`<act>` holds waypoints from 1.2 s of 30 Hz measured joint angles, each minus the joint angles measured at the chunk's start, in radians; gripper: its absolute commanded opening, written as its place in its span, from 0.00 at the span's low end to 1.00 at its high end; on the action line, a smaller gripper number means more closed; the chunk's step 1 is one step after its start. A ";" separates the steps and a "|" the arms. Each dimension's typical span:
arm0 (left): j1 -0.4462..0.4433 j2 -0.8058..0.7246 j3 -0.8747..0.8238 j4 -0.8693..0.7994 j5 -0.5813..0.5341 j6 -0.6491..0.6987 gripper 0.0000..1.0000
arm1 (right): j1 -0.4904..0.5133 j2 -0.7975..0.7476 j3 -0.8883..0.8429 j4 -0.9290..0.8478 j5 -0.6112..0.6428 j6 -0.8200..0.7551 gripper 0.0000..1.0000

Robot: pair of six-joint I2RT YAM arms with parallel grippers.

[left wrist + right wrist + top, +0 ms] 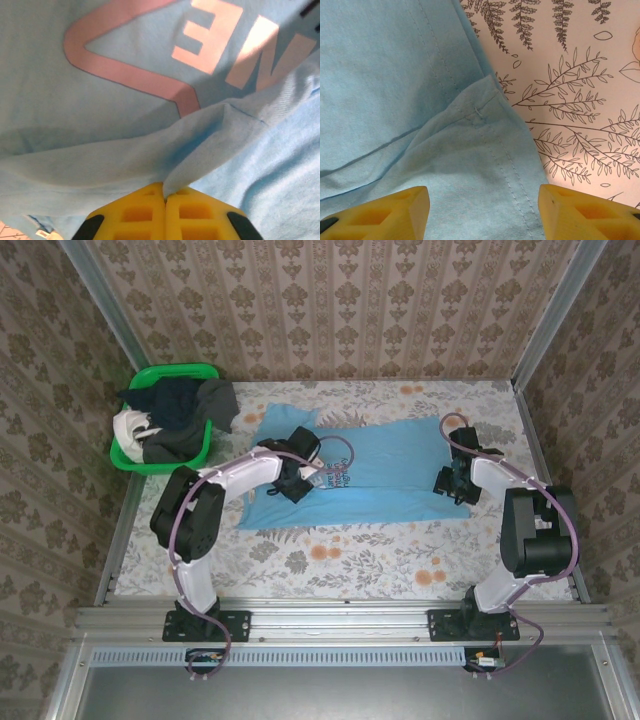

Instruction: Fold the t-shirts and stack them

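Pinching a raised fold of the blue shirt is my left jaws' work right now. The yellow pads are pressed together with cloth caught between them, just beside the pink star outline and the white lettering. I judge the grip sits there so that side can be lifted and carried over without dragging the whole shirt.

My right jaws are spread wide, one pad over cloth and the other out towards the floral counter. They straddle the stitched hem corner and hold nothing. Whether the pads touch the cloth I cannot tell. Placed like that, a close should take the hem edge — a second hold to keep the fold square.

From above, the shirt lies spread flat in the middle of the counter, between my two arms. More shirts — dark, grey, white — sit heaped in the green basket at the far left corner, not yet folded.
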 measured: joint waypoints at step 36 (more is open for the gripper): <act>0.250 -0.262 -0.117 0.336 0.380 0.032 1.00 | 0.011 -0.002 -0.013 0.031 -0.032 0.001 0.62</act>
